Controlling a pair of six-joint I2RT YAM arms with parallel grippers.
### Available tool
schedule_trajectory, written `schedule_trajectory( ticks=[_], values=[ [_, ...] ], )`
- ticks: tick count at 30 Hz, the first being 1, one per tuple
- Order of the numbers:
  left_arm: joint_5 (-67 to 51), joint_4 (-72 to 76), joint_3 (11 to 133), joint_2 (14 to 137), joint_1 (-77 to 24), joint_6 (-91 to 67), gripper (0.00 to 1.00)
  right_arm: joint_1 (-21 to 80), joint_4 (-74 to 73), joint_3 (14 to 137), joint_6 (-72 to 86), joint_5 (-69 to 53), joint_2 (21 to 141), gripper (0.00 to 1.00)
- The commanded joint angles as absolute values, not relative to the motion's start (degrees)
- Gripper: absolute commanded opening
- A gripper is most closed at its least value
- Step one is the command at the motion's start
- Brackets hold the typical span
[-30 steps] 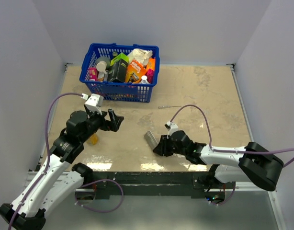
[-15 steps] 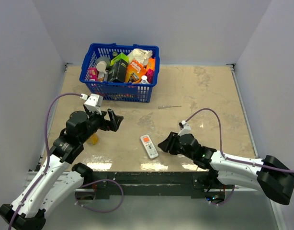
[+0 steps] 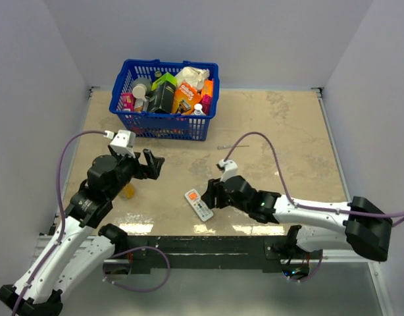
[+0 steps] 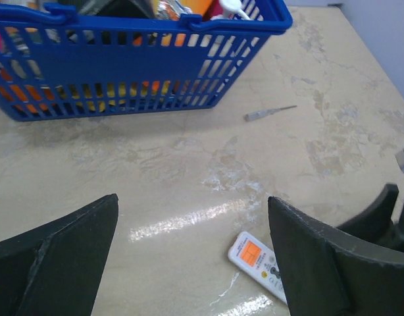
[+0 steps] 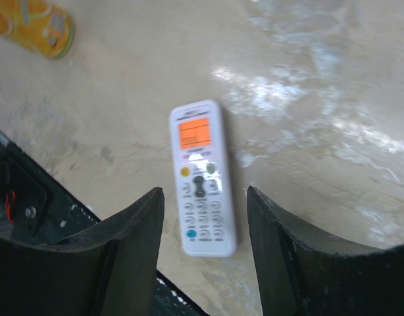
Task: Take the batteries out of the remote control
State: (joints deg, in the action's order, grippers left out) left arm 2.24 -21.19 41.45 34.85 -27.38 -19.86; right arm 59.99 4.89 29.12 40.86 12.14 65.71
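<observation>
Judging by what I could see, the job had barely begun. The remote control (image 3: 199, 205) lay flat on the table well to the near side of the blue basket (image 3: 159, 125), below its right-hand end, buttons and orange display facing up. That put the battery recess against the table, so I could not tell whether the cover was on or the batteries were inside; none showed anywhere. Turning it over, opening it and taking the cells out all seemed to be left.

My right gripper (image 3: 210, 195) hung over the remote, its fingers (image 5: 133, 243) partly spread on either side with gaps showing, holding nothing. The left gripper (image 3: 152, 164), near the basket's left half, was spread wide and empty.

The table (image 3: 287, 125) was glossy beige marbled stone, throwing glare. A thin grey tool (image 3: 233, 146) lay just off the basket's near right corner, and an orange-yellow can (image 3: 127, 191) lay nearer than the basket's left end. Plain pale walls closed in three sides.
</observation>
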Motion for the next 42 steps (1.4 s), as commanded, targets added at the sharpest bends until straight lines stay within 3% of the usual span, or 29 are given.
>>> schedule_trajectory(
  ticks=[1, 8, 19, 35, 42],
  values=[
    [12.91, -21.45, 42.54, 29.98, -27.07, -19.69, 0.99, 69.15, 3.69, 36.02, 28.68, 20.9, 71.53, 0.57],
    [18.89, -21.36, 41.48, 21.54, -27.07, -20.74, 0.99, 80.05, 1.41, 42.18, 21.45, 30.66, 83.31, 0.61],
    [18.9, -21.36, 41.22, 19.86, -27.07, -21.09, 0.98, 90.26, -7.37, 51.94, 18.11, 50.18, 102.19, 0.64],
    [18.02, -21.01, 40.96, 19.95, -27.07, -21.01, 0.98, 89.91, -25.02, 60.37, 33.13, 61.26, 112.75, 0.67],
    [17.93, -21.09, 41.04, 20.13, -26.98, -20.92, 0.98, 85.87, -25.4, 60.39, 34.72, 55.56, 113.82, 0.66]
  ],
)
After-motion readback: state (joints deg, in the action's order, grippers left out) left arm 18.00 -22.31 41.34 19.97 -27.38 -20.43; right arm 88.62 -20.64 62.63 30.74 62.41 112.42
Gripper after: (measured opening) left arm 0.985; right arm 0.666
